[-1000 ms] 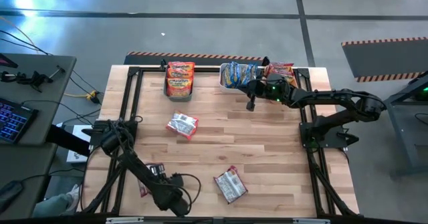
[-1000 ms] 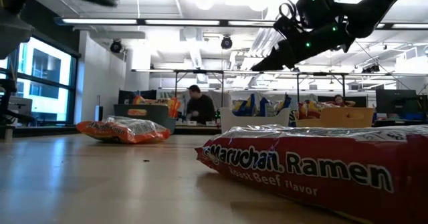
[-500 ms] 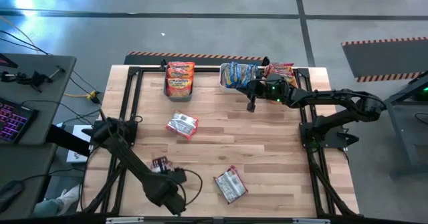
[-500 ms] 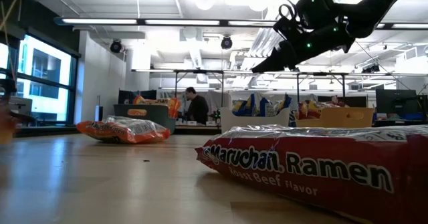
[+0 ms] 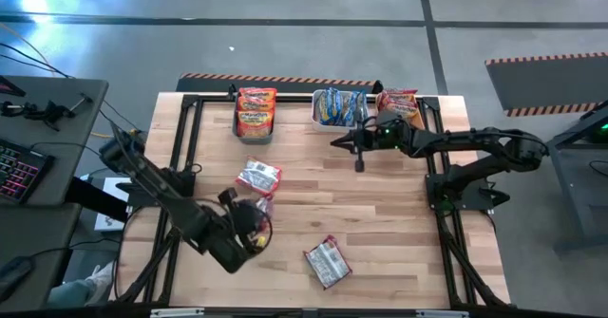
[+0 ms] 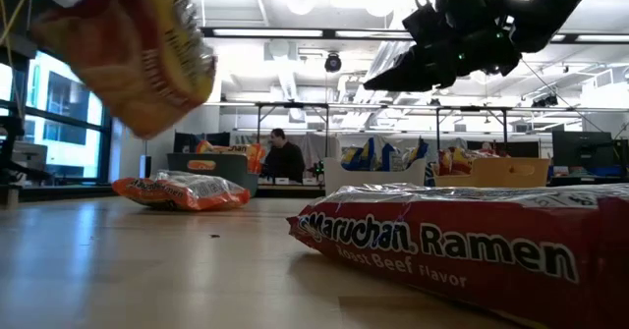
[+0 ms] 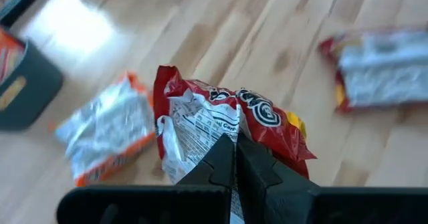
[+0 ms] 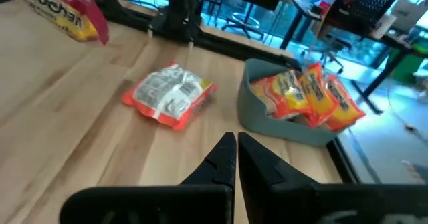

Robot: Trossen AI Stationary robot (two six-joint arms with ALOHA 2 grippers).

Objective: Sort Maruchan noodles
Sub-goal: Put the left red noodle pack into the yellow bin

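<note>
packets are light, crinkly, slippery; your left end effector (image 7: pixel 234 158) pinches a red packet (image 7: pixel 227 127) by its edge seam, right end effector (image 8: pixel 235 158) closed, empty.

Bright overhead strip lights (image 6: pixel 295 31) wash the room evenly, with daylight entering through the tall window (image 6: pixel 54 113) at one side. The lifted orange plastic ramen packet (image 6: pixel 138 54) smears with motion blur, and the pale wooden table (image 7: pixel 348 144) behind the wrist-held packet is soft.

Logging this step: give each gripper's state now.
Left gripper: shut on a red ramen packet, lifted.
Right gripper: shut, empty.
</note>
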